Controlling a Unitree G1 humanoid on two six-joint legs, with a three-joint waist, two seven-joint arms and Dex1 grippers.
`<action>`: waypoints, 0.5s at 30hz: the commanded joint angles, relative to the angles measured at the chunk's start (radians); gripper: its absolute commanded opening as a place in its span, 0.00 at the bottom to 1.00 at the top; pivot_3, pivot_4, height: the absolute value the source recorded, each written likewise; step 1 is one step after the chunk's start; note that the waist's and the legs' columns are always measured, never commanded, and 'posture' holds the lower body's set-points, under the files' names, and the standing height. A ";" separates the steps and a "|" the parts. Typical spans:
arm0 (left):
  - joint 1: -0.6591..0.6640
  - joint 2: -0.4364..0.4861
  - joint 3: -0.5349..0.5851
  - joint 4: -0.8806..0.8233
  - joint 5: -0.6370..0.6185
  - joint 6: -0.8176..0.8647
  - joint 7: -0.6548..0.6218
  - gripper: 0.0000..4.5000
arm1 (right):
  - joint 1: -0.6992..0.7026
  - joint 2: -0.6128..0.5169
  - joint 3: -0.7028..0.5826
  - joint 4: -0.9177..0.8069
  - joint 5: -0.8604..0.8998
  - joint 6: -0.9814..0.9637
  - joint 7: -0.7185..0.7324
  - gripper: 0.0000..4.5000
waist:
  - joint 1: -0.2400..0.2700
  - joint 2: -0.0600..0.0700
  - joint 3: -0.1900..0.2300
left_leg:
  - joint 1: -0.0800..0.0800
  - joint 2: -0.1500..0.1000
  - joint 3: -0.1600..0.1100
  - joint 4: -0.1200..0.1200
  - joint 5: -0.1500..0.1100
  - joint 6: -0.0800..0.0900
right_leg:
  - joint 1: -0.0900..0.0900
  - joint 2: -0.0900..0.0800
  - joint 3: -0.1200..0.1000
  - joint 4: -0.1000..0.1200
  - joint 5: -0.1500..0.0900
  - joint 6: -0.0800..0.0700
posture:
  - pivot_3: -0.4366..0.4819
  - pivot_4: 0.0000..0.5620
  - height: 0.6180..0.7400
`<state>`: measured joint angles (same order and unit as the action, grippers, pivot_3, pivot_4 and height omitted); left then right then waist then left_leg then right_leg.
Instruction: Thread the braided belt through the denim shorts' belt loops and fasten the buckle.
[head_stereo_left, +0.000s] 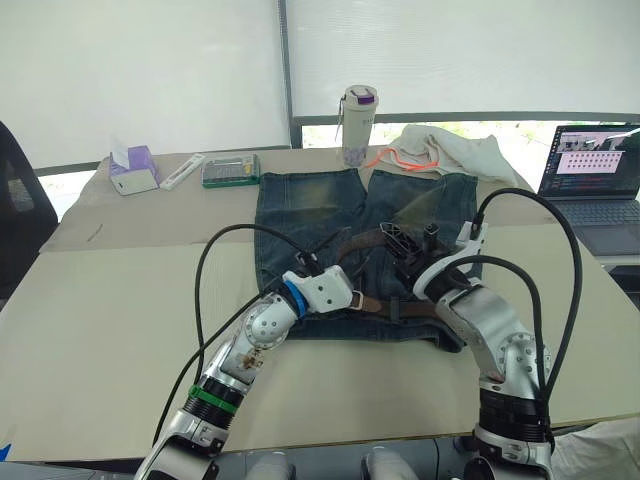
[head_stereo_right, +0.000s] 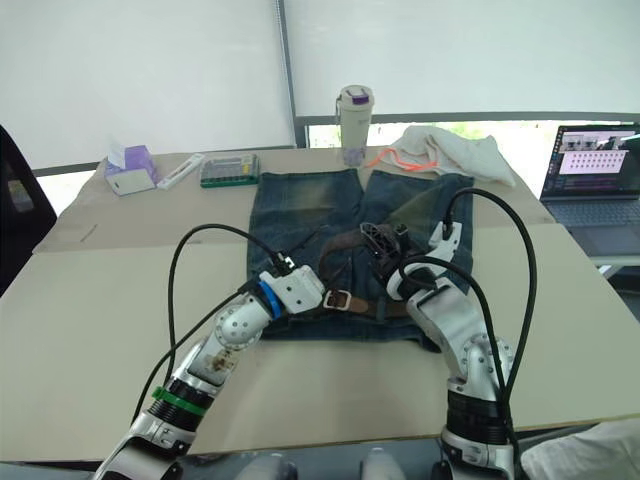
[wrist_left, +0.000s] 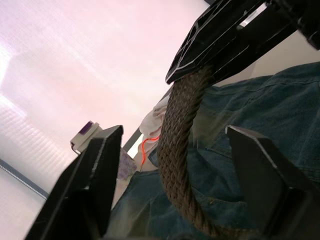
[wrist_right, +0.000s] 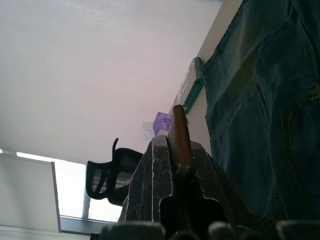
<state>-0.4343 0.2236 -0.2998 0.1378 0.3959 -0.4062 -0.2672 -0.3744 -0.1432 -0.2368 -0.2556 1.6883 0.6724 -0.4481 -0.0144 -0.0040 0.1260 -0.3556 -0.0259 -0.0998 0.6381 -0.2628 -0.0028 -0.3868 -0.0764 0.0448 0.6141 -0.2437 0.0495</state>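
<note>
The denim shorts (head_stereo_left: 310, 205) lie flat on the table, waistband towards me and legs pointing away. The braided belt (head_stereo_left: 352, 241) runs along the waistband, and its silver buckle (head_stereo_right: 337, 299) rests near the middle. A narrow belt loop (head_stereo_left: 394, 309) seems to cross the strap to the right of the buckle. My right gripper (head_stereo_left: 400, 240) is shut on the belt and holds a stretch of it up above the shorts. My left gripper (wrist_left: 173, 129) stands open, its fingers (wrist_left: 95, 175) wide on either side of the raised strap (wrist_left: 180, 150), just left of the buckle.
Beyond the shorts stand a bottle (head_stereo_left: 358, 125) and a cream-white cloth (head_stereo_left: 450, 150). A laptop (head_stereo_left: 595, 170) sits at the far right. At the back left are a tissue box (head_stereo_left: 133, 168), a white bar (head_stereo_left: 183, 170) and a green-edged case (head_stereo_left: 230, 170). Black cables (head_stereo_left: 205, 270) arch over both arms.
</note>
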 joint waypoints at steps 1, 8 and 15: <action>-0.034 0.011 -0.003 0.018 0.010 -0.055 0.027 0.37 | -0.010 -0.018 0.010 -0.044 0.054 0.007 -0.005 0.00 | 0.000 0.000 0.000 | 0.000 0.000 0.000 0.000 0.000 0.000 | 0.000 0.000 0.000 0.000 0.000 0.000 | 0.48 0.27 1.00; -0.063 0.024 -0.008 0.071 0.049 -0.098 0.067 0.00 | -0.003 -0.043 0.030 -0.046 0.075 0.011 -0.015 0.00 | 0.000 0.000 0.000 | 0.000 0.000 0.000 0.000 0.000 0.000 | 0.000 0.000 0.000 0.000 0.000 0.000 | 0.48 0.27 1.00; -0.031 0.034 0.021 0.077 0.007 -0.068 0.059 0.00 | 0.026 -0.203 0.077 -0.091 -0.087 0.100 0.183 0.31 | 0.000 0.000 0.000 | 0.000 0.000 0.000 0.000 0.000 0.000 | 0.000 0.000 0.000 0.000 0.000 0.000 | 0.48 0.27 1.00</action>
<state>-0.4694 0.2577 -0.3086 0.2331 0.4383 -0.4882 -0.2096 -0.3430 -0.3112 -0.1641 -0.2916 1.6554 0.7400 -0.3499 -0.0142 -0.0038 0.1261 -0.3562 -0.0264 -0.0996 0.6382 -0.2628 -0.0027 -0.3868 -0.0767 0.0446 0.6136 -0.2438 0.0497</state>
